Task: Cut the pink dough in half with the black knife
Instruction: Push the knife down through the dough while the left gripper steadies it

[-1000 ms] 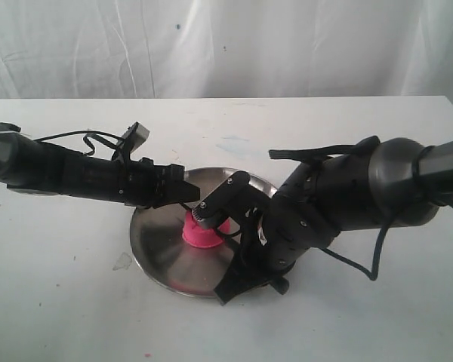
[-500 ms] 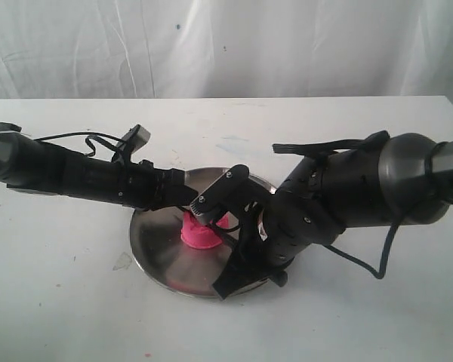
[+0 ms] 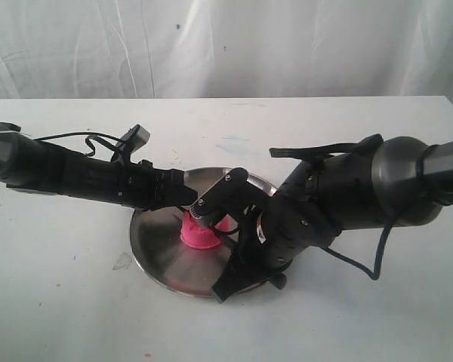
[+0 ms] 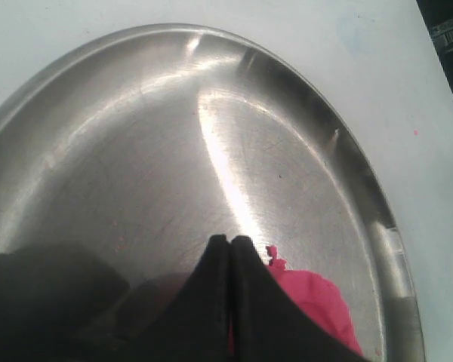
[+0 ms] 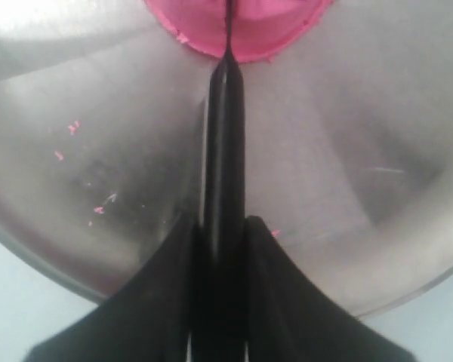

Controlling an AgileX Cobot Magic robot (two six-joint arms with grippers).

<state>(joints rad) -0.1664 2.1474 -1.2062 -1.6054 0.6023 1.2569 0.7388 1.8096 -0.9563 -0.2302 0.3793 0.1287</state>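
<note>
Bright, diffuse light falls evenly over the white surface (image 3: 60, 317), and the shadows around the steel plate (image 3: 162, 260) are faint and soft. In the left wrist view a white glare streak runs across the plate's middle. The right wrist view is soft: the black knife (image 5: 225, 151) and the pink dough (image 5: 245, 26) on the plate are blurred. The exterior view is slightly grainy.

A white cloth (image 3: 287, 45) hangs across the whole upper part of the frame, creased in long vertical folds and dotted with a few small dark specks. Below it a white table (image 3: 60, 317) fills the rest, its far edge running straight across. The tabletop is scuffed, with a faint bluish smear (image 3: 232, 142) just above centre. The light is soft and even.
</note>
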